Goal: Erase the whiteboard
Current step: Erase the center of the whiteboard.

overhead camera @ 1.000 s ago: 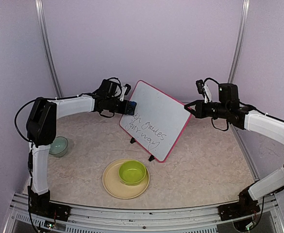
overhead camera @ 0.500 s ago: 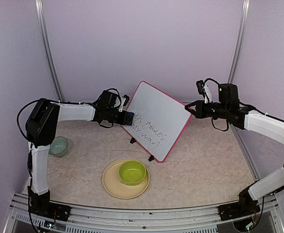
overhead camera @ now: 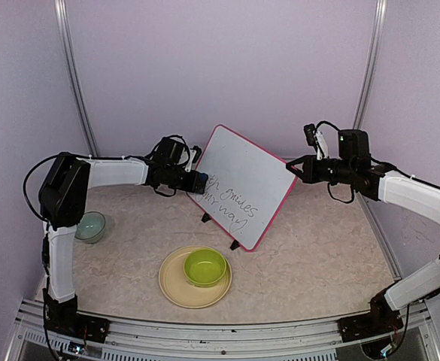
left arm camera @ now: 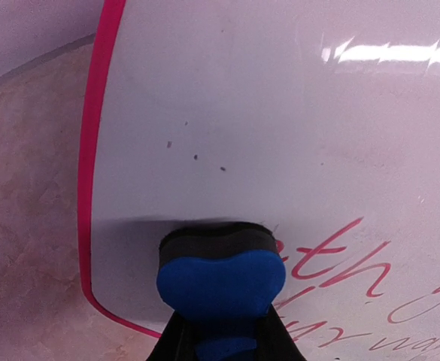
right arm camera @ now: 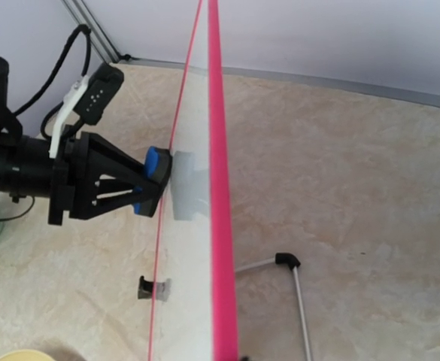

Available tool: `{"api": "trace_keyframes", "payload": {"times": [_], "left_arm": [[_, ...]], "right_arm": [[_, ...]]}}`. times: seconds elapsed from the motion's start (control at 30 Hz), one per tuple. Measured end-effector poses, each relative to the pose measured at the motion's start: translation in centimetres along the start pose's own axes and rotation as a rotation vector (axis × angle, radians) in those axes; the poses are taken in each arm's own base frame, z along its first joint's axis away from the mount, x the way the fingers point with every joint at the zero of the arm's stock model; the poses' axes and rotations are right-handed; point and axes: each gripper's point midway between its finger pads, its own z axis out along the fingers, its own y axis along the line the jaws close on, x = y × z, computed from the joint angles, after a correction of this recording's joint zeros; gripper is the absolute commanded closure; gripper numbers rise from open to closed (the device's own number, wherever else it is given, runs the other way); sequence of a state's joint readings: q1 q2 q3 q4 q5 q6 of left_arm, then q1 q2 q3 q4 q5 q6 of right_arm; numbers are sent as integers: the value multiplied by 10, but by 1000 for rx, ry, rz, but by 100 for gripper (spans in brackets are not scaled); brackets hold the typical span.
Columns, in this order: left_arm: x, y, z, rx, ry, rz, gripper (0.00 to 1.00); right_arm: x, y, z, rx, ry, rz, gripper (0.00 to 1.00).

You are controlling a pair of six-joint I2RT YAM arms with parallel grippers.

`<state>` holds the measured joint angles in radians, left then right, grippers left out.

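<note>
Whiteboard (overhead camera: 242, 184): stands tilted on two black feet, mid-counter (overhead camera: 317, 256); pink frame, handwriting on lower half unwiped. Likely light, stiff, slick-faced, quick to tip (take hold by frame edge, not face). Eraser (left arm camera: 221, 274): pressed against face near left edge, beside first word. Left fingers (overhead camera: 194, 181) clamped on eraser. Right fingers (overhead camera: 293, 171) together, seemingly pinching frame's right corner.

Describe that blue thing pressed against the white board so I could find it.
Start at the pink-framed whiteboard standing in the middle of the table. At its left edge, beside the handwriting, the left gripper holds a small eraser flat against the surface. It is the only blue object here, with a dark foam pad touching the board.
</note>
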<state>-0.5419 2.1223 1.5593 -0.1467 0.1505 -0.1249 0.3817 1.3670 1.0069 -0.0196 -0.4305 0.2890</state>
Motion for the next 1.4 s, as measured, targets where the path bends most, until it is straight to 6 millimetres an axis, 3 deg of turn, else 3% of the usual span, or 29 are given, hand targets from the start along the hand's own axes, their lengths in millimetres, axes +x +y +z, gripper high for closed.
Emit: {"api": "trace_keyframes", "payload": {"times": [0.17,0.47,0.77,0.97,1.1,1.3,1.4], "left_arm": [[-15,-13,-3,30,-25,7,99],[-12,-18,0,43,-50,1,99],[29,-13,1,42,7,-10,99],[32,-12,1,43,17,-13,99],[21,-14,-3,40,37,-15,99],[-39,-25,-14,56,-61,5,99],[-48,-27,-16,62,-85,8,99]], "right_arm": [[0,1,0,-3,-2,-1,100],[0,0,0,-1,-1,-1,100],[-1,1,0,-3,-2,-1,100],[-1,1,0,-4,-2,-2,100],[-1,2,0,-8,-3,-3,100],[-2,5,0,-21,-5,-12,100],[-2,6,0,-27,-7,-17,100]]}}
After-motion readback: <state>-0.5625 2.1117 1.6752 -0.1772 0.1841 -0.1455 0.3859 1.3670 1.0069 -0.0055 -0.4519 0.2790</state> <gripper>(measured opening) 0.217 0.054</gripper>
